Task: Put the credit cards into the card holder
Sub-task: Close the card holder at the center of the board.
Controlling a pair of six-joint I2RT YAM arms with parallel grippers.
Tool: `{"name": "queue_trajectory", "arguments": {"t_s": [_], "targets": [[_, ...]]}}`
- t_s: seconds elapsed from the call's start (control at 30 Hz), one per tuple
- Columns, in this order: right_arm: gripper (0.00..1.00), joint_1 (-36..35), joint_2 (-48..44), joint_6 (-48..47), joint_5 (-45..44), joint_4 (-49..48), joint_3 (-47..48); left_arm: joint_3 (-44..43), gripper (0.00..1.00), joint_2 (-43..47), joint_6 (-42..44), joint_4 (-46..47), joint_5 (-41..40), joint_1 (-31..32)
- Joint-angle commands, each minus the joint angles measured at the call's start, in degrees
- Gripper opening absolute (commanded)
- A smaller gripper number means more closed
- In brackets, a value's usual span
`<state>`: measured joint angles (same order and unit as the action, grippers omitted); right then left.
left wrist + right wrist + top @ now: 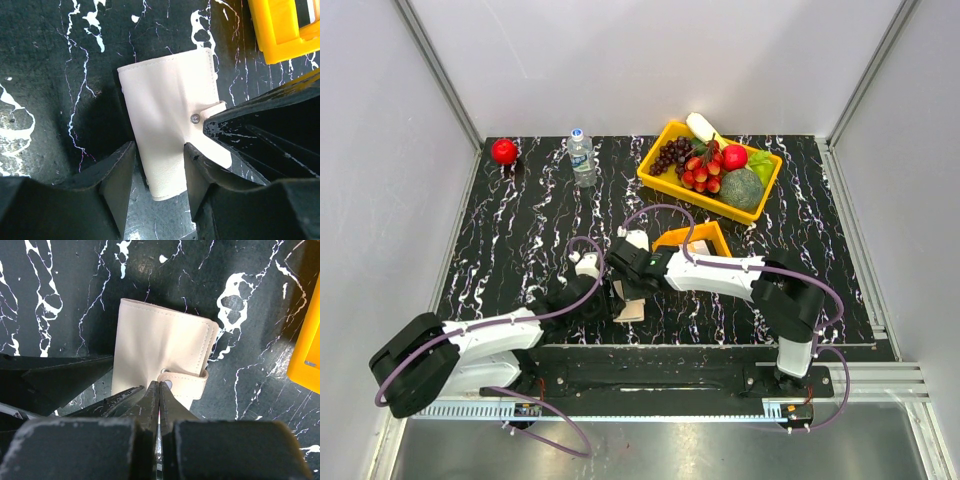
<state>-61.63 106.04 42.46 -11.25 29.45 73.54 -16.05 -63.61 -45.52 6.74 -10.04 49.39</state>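
The card holder (165,100) lay flat on the black table (520,230) with white squiggly lines. It sat near the front edge, right where the two arms met. It was folded shut. A little strap (187,380) wrapped round its side and its round metal snap (167,385) was undone.

The left gripper (159,147) was down over one end of the card holder. Its two fingers were partway apart, not wide and not tight. One finger sat just beside the long edge of the card holder. The other finger sat on top of it, so the card holder went on under that finger. It was hard to tell if the fingers pushed on it or only hung over it.

The right gripper (159,385) had its fingers pressed tight together. The tips pointed right at the snap on the strap. It was hard to tell if they pinched any of the strap.

Just behind the right arm was a small orange tray (667,240). Something pale and flat lay in it, too small to name. Farther back stood a big yellow tray (700,200) full of fruit and vegetables. A water bottle (582,157) stood near the back of the table, and a red ball-shaped thing (504,151) sat in the back left corner.
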Motion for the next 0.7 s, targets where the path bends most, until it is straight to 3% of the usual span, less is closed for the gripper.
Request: {"name": "queue_trajectory", "arguments": {"t_s": [0.0, 0.67], "targets": [[0.00, -0.3, 0.3, -0.2, 0.5, -2.4, -0.1, -0.4, 0.48, -1.2, -0.4, -2.3, 1.1, -0.2], [0.00, 1.4, 1.7, 0.2, 0.2, -3.8, -1.5, -0.2, 0.46, -1.4, -0.2, -2.1, 1.3, -0.1]]}}
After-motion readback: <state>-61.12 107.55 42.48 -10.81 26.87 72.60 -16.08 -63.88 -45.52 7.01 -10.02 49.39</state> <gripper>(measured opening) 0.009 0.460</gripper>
